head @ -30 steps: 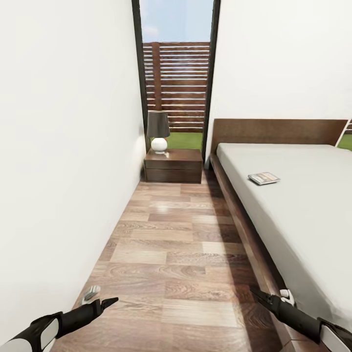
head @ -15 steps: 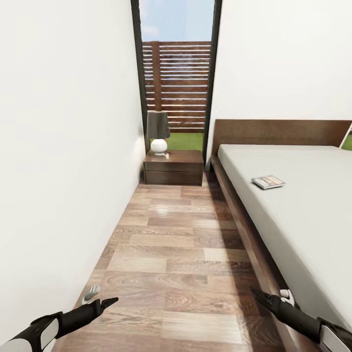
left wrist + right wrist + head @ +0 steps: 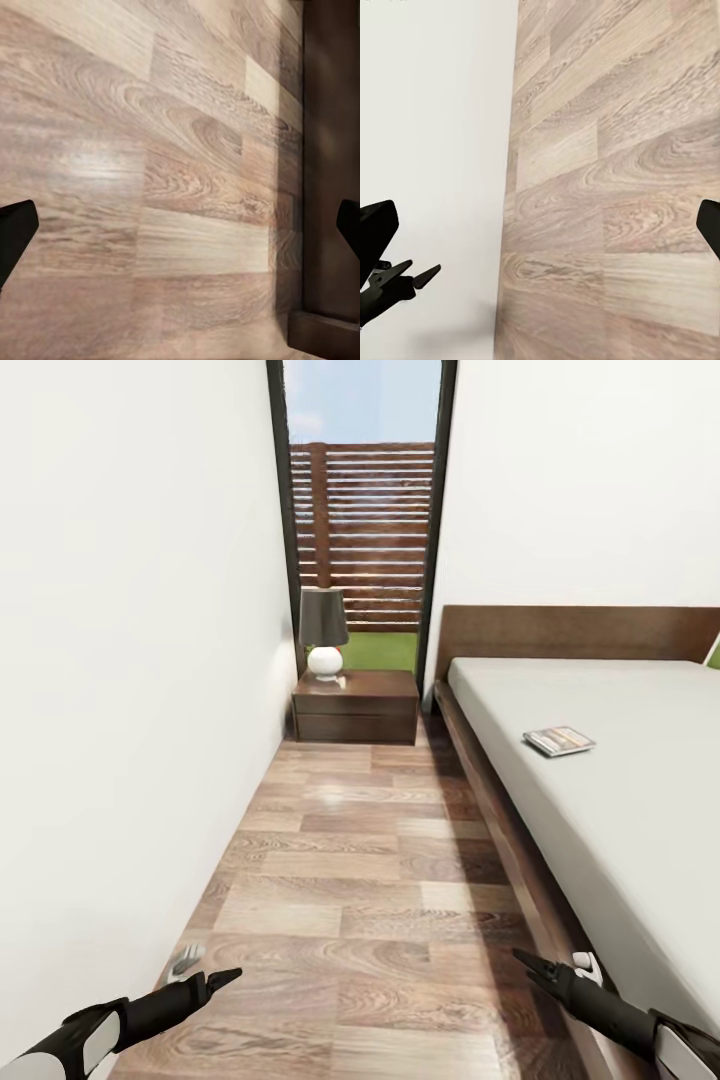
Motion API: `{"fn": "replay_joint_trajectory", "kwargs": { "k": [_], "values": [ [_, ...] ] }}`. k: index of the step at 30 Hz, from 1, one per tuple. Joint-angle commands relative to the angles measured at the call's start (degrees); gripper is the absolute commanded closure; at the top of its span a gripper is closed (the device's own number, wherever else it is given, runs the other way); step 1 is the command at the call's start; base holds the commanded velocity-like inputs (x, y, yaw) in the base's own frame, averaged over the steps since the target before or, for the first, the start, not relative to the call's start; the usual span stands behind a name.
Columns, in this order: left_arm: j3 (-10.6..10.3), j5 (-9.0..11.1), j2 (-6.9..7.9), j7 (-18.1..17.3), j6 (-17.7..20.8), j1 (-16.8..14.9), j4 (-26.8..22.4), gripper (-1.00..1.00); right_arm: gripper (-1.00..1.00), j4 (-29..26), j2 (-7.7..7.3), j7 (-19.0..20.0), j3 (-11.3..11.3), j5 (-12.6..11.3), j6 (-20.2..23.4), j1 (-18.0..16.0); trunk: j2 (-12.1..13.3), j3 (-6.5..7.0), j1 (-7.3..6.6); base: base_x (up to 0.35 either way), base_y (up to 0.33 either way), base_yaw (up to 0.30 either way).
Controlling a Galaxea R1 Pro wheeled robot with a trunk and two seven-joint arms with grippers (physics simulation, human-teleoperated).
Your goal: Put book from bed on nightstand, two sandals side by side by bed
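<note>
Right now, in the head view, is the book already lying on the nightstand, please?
No, the book lies flat on the grey mattress of the bed, while the nightstand carries a lamp.

We see a floor (image 3: 370, 880) of brown wood planks with swirling grain, some planks paler tan, others a deeper reddish brown. The walls (image 3: 130, 660) are plain white. The window (image 3: 362, 510) has a dark frame, and through it we see pale blue sky, a brown slatted fence (image 3: 365, 530) and a strip of bright green grass. The nightstand (image 3: 356, 706) is glossy dark brown; its lamp (image 3: 324, 630) has a dark grey shade and a round white base. The bed (image 3: 620, 780) has a dark brown frame and headboard and a smooth light grey cover. The book (image 3: 559, 740) shows a dark cover with an orange band. Both arms are black with white sleeves.
</note>
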Motion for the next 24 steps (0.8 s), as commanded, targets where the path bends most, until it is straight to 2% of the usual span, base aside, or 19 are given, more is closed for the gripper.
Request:
{"fn": "replay_joint_trajectory", "kwargs": {
  "k": [1,24],
  "values": [
    [-0.15,0.58,0.02,-0.11,0.60,-0.02,0.00,-1.00,-1.00,0.00,-0.05,0.21,0.28,-0.60,0.47,-0.03,-0.02,-0.05,0.01,0.167,0.001,0.000],
    [-0.15,0.58,0.02,-0.11,0.60,-0.02,0.00,-1.00,-1.00,0.09,-0.05,0.21,0.24,-0.61,0.52,-0.06,-0.02,-0.05,0.01,0.167,0.000,0.000]
  ]
}}
